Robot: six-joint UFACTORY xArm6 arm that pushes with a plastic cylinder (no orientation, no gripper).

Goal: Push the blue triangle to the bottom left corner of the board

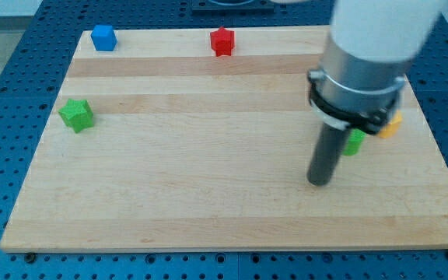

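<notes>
A blue block (103, 37) sits at the board's top left corner; it looks like a cube, and I see no other blue block. My tip (319, 181) rests on the board at the right of centre, far from the blue block. A green block (355, 143) lies just right of the rod, partly hidden behind it. A yellow-orange block (392, 127) lies further right, partly hidden by the arm's grey collar.
A red block (222, 41) sits at the top edge near the middle. A green star-like block (76, 114) lies near the left edge. The wooden board (169, 202) lies on a blue perforated table. The arm's white body covers the board's top right.
</notes>
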